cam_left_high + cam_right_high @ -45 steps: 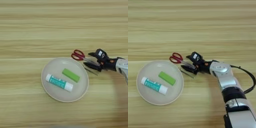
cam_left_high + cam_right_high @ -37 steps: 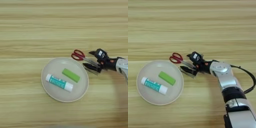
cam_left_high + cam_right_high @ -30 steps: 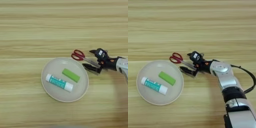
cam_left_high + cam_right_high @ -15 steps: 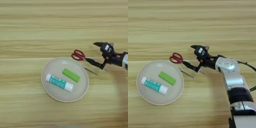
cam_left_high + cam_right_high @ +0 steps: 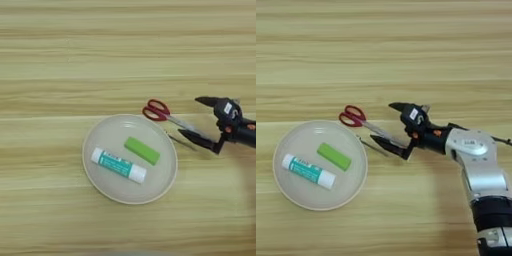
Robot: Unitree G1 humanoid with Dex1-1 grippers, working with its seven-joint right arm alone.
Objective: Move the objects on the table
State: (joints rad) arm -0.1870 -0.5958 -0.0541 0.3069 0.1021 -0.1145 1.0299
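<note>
Glue stick (image 5: 118, 165) and green block (image 5: 142, 150) seen in plate (image 5: 95, 135). Scissors (image 5: 162, 113), thin screwdriver (image 5: 181, 141) left on worktop (image 5: 75, 60), right of plate. Right gripper (image 5: 390, 123) jaws spread, nothing held.

One pair of scissors (image 5: 161, 111), one glue stick (image 5: 118, 165), one green block (image 5: 142, 150), and one plate (image 5: 100, 186).

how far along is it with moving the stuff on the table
Looks partly done: the glue stick and a green block lie in the beige plate. In hand: nothing; the right gripper is open around the blade end of the red-handled scissors, which lie flat on the table beside the plate. Left: the scissors, plus a thin dark item by the rim.
</note>
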